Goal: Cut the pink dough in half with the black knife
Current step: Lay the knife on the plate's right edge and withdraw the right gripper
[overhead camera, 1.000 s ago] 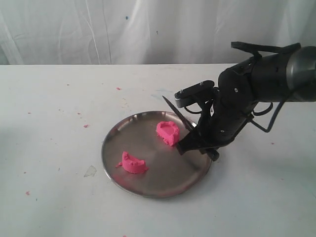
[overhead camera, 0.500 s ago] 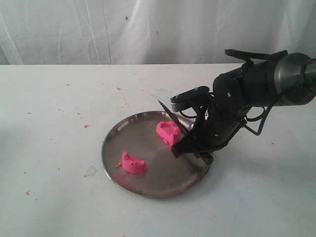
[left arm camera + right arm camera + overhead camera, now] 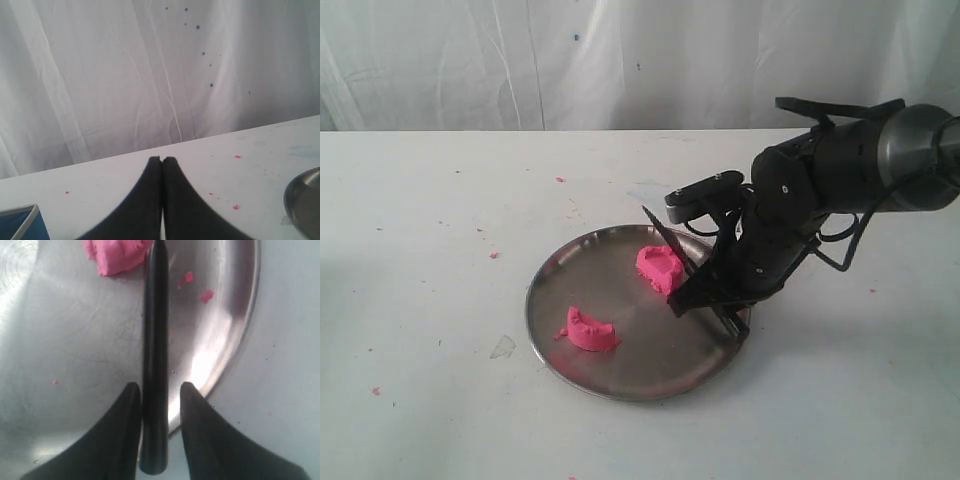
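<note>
One pink dough [image 3: 117, 255] half by black knife [image 3: 155, 340] tip; right end effector [image 3: 159, 386] slack around handle

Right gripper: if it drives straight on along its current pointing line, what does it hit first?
Most likely the round steel plate: the right gripper angles down onto it, tips close to its surface. The pink dough half lies further along that line, beside the slim black knife. Depth is unclear.
</note>
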Action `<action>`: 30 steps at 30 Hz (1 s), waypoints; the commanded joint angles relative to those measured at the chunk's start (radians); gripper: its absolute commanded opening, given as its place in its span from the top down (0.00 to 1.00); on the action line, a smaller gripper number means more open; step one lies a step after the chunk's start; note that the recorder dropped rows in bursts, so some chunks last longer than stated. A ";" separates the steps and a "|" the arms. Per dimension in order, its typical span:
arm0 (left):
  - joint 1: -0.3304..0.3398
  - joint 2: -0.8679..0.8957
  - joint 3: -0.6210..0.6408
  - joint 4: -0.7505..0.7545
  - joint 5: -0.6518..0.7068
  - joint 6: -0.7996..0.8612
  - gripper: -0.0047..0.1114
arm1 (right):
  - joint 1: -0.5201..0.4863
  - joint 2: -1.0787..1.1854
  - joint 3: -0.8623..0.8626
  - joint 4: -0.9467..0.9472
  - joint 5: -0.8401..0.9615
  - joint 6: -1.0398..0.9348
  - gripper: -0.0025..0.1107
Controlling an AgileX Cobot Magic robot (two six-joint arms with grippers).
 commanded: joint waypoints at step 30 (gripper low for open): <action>-0.003 -0.004 0.001 0.016 -0.114 -0.005 0.96 | -0.117 -1.135 0.587 -0.157 -0.312 0.314 0.98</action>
